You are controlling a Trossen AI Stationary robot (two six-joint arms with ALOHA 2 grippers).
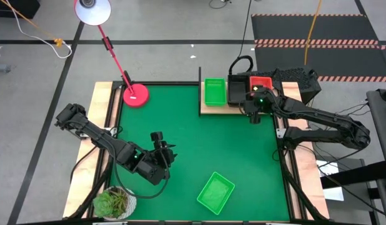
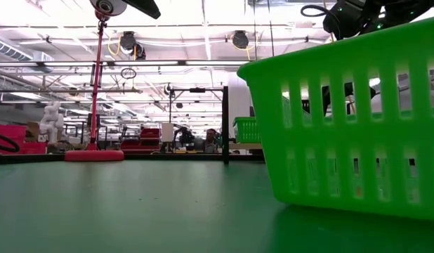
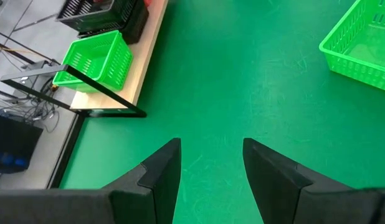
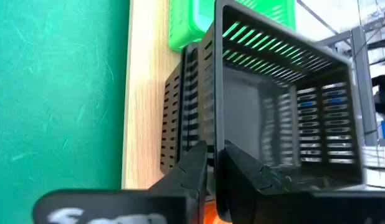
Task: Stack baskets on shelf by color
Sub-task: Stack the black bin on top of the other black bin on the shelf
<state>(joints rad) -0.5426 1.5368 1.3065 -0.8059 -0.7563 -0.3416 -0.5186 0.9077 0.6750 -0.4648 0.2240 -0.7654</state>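
Note:
The light wood shelf [image 1: 208, 110] lies at the mat's far edge. On it sit a green basket [image 1: 213, 92], black baskets [image 1: 235, 91] and an orange-red basket [image 1: 262, 81]. Another green basket [image 1: 215, 192] rests flat on the mat near the near edge, and fills the right of the low view [image 2: 357, 126]. My right gripper [image 1: 254, 110] is at the shelf's near edge, shut on a black basket [image 4: 280, 106] above the black stack [image 4: 180, 106]. My left gripper [image 1: 163, 150] hovers open over the mat's left half [image 3: 211, 149]. My right gripper [image 4: 211, 154] pinches one side wall of the black basket [image 4: 212, 134] at its rim, one finger [image 4: 192, 171] outside and one finger [image 4: 245, 168] inside. The basket is tilted over the black stack on the shelf. I cannot tell whether it touches the stack.
A red lamp base [image 1: 136, 95] stands at the mat's far left corner, its stem slanting away. A potted plant [image 1: 115, 201] sits at the near left corner. A thin black upright post [image 1: 200, 81] stands at the shelf's left end. Bare green mat [image 1: 199, 144] lies in the middle.

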